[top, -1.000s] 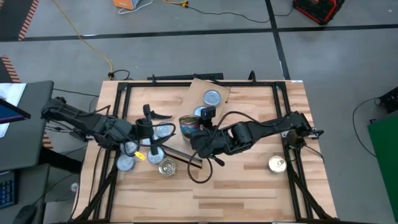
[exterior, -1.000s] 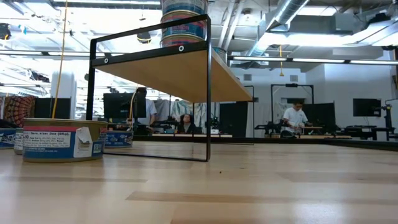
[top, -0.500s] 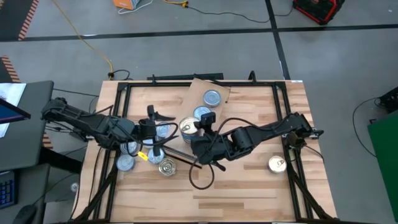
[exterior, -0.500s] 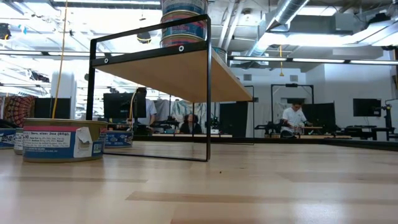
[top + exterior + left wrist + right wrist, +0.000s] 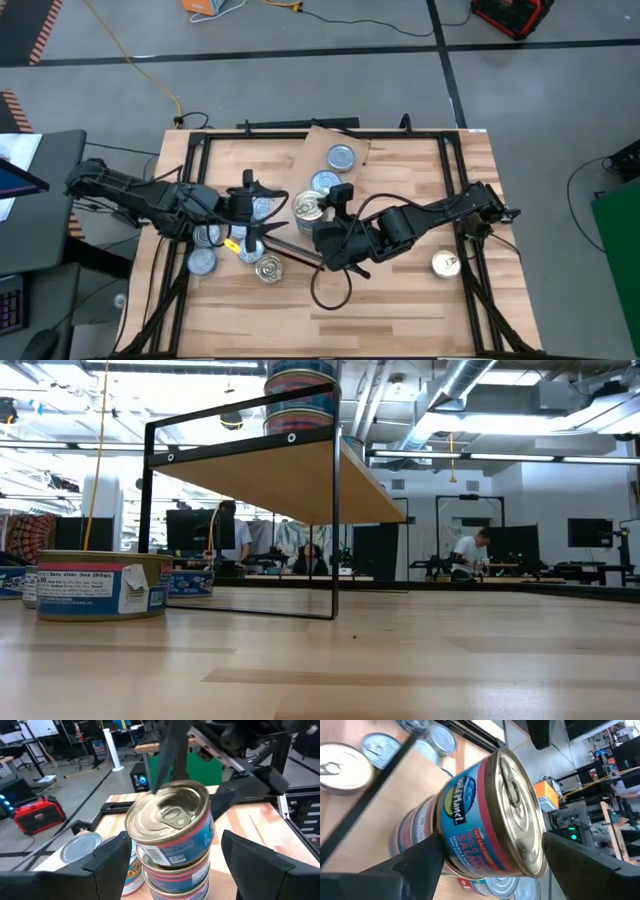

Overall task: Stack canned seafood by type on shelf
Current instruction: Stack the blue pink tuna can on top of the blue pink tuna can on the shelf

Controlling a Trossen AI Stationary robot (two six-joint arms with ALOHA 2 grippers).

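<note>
The shelf (image 5: 322,146) is a light-wood board on a black frame, seen from below in the low view (image 5: 300,475). Near its near corner stands a stack of canned seafood with a gold pull-tab lid on top (image 5: 308,207) (image 5: 170,815) (image 5: 515,805) (image 5: 300,400). Two blue-grey tins (image 5: 342,157) (image 5: 325,182) lie flat on the board behind it. My right gripper (image 5: 324,212) (image 5: 492,837) is open, its fingers on either side of the top tin. My left gripper (image 5: 264,208) (image 5: 175,840) is open and points at the stack from the table's left.
Several loose tins lie on the slatted tabletop at the left (image 5: 205,262) (image 5: 268,268) (image 5: 210,237); one shows near the low camera (image 5: 100,585). One gold-topped tin (image 5: 446,264) lies at the right. Black frame rails (image 5: 480,270) run along the table's sides.
My right gripper has opened and let go of the gold-topped tin, then drawn back a little toward the table's near right. The tin, which showed its label side from above before, now sits lid up on the stack.
</note>
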